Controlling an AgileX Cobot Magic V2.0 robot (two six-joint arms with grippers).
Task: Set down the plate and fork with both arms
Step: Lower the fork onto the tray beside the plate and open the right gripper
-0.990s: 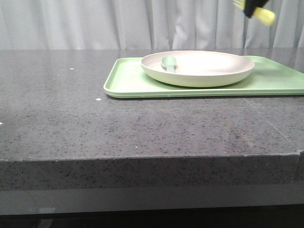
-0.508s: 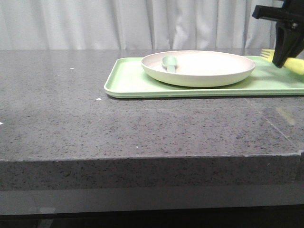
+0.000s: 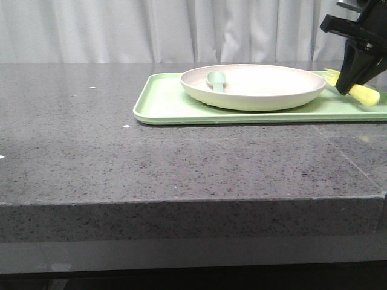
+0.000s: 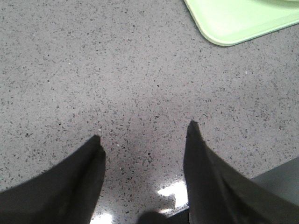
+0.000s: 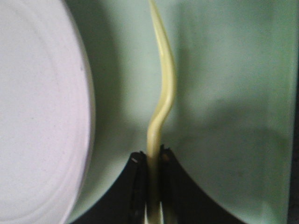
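The cream plate [image 3: 254,86] rests on the light-green tray [image 3: 163,103], with a pale green spoon [image 3: 215,80] lying in it. At the tray's right end my right gripper [image 3: 349,83] is shut on the yellow fork [image 3: 363,92], which hangs low over the tray beside the plate. In the right wrist view the fork [image 5: 161,93] runs out from between the shut fingers [image 5: 152,156], over the tray [image 5: 224,93] and next to the plate's rim [image 5: 86,102]. My left gripper [image 4: 144,130] is open over bare grey stone, with nothing between its fingers.
The grey speckled counter [image 3: 121,157] stretches left of and in front of the tray, with its front edge near the camera. A corner of the tray [image 4: 233,23] shows in the left wrist view. White curtains hang behind the table.
My right gripper has come down with the fork from high above the tray's right end to just over the tray beside the plate. Plate, spoon and tray have stayed put.
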